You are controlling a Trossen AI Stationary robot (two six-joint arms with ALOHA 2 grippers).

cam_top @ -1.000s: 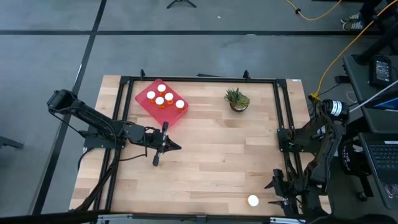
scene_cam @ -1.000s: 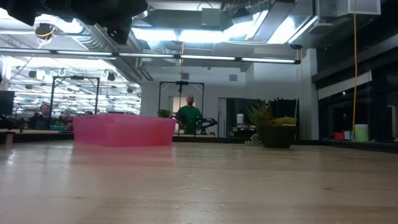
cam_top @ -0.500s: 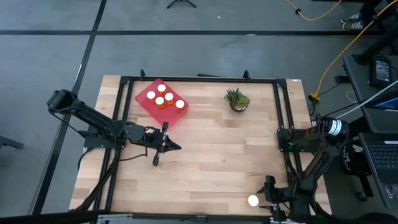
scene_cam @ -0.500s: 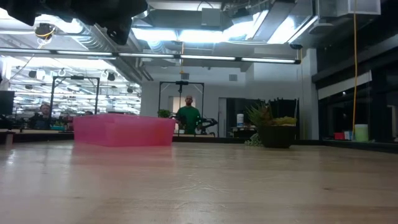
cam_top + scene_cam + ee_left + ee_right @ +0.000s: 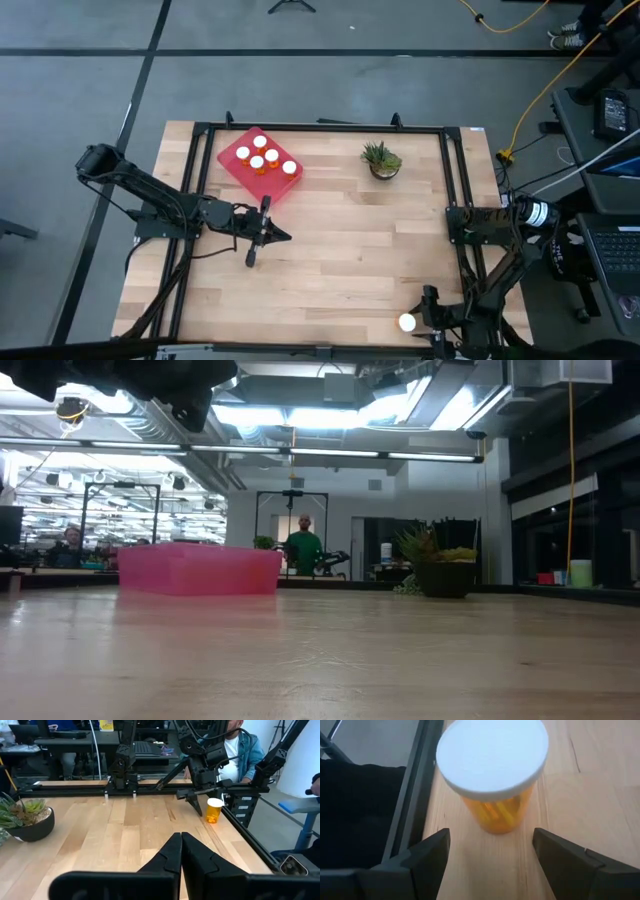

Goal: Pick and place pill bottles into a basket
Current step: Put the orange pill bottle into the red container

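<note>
One orange pill bottle with a white cap (image 5: 406, 322) stands upright on the table near its near right corner; it also shows in the left wrist view (image 5: 214, 810). My right gripper (image 5: 426, 316) is open just beside it. In the right wrist view the bottle (image 5: 492, 765) stands ahead of the gap between the two fingers (image 5: 492, 851), untouched. The red-pink basket (image 5: 260, 163) sits at the far left, its bottom on the table, with several capped bottles inside. My left gripper (image 5: 280, 236) is shut and empty over the table's left middle.
A small potted plant (image 5: 381, 160) stands at the far middle right. A black frame rail (image 5: 455, 200) runs along the table's edges, close to the lone bottle. Bare wood lies between the basket and that bottle. A person (image 5: 303, 547) stands in the room behind.
My right gripper has moved toward the table's near edge and the lone bottle, ending right beside it. The bottle has stayed where it was.
</note>
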